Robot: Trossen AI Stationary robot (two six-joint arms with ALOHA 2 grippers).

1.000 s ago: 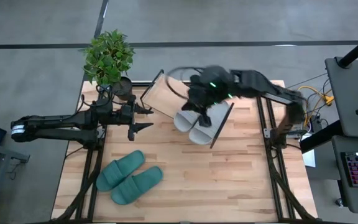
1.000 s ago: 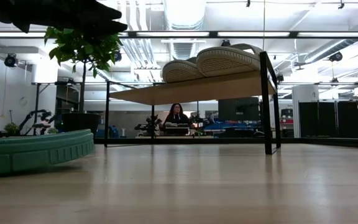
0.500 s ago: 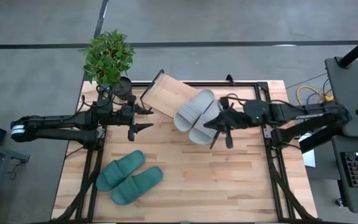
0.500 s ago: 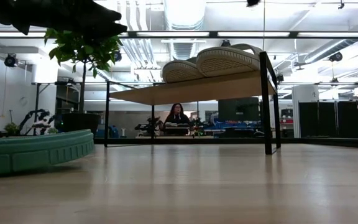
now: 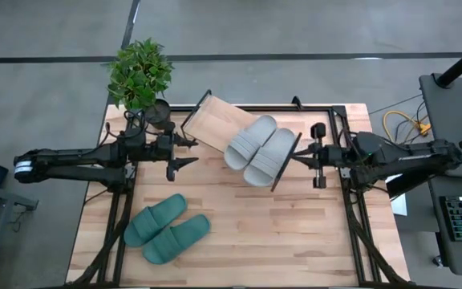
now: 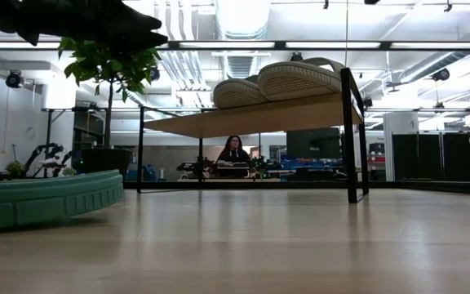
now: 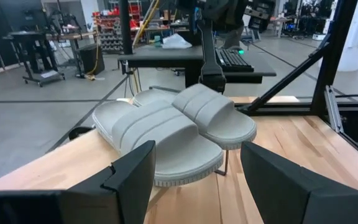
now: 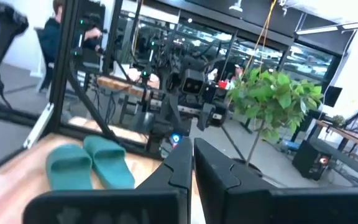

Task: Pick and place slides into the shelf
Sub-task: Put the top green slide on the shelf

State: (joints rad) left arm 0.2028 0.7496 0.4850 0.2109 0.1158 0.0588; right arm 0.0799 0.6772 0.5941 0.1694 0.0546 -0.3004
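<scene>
Teal-green slides [image 5: 167, 229] lie paired on the bench [image 5: 295, 233]; the grey pair [image 5: 261, 150] is already on the shelf [image 5: 207, 124]. The left gripper [image 5: 179, 152], fingers [image 7: 132, 177] spread, should be lowered over one strap; the right gripper [image 5: 315, 154] has its fingers [image 8: 182, 168] pressed together.

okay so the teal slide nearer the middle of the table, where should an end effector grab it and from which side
Best guess: take the teal slide by its smooth strap, coming straight down from above. It lies flat and sole-down on the table, with its twin pressed along one side, so the raised strap is the easiest part to pinch, one finger slipped into its open toe. The open left end effector is nearer.
</scene>
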